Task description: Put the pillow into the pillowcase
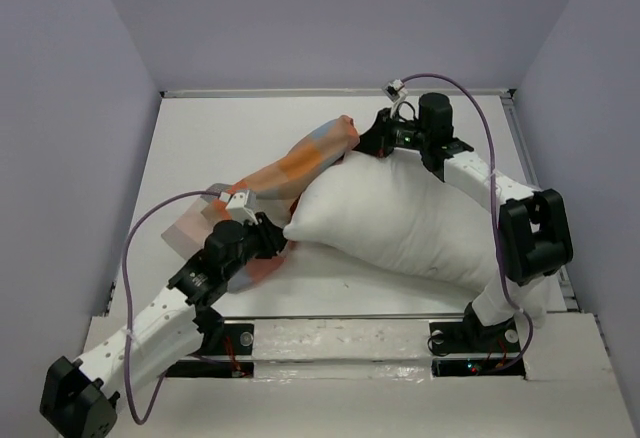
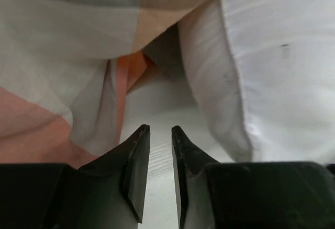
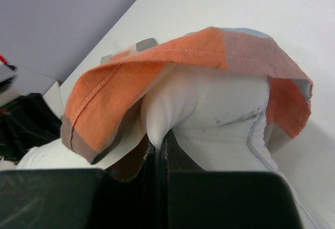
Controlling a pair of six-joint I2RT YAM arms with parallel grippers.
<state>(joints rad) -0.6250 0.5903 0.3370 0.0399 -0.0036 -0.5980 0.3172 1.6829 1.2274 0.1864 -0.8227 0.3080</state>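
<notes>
Under pillowcase hem, right gripper pinching pillow, left gripper parted, empty

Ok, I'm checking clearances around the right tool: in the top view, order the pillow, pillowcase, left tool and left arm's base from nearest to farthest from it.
1. pillow and pillowcase: both at the right tool, far side; too close to call.
2. left tool: middle left, at the pillowcase's near end.
3. left arm's base: near edge, left.
</notes>
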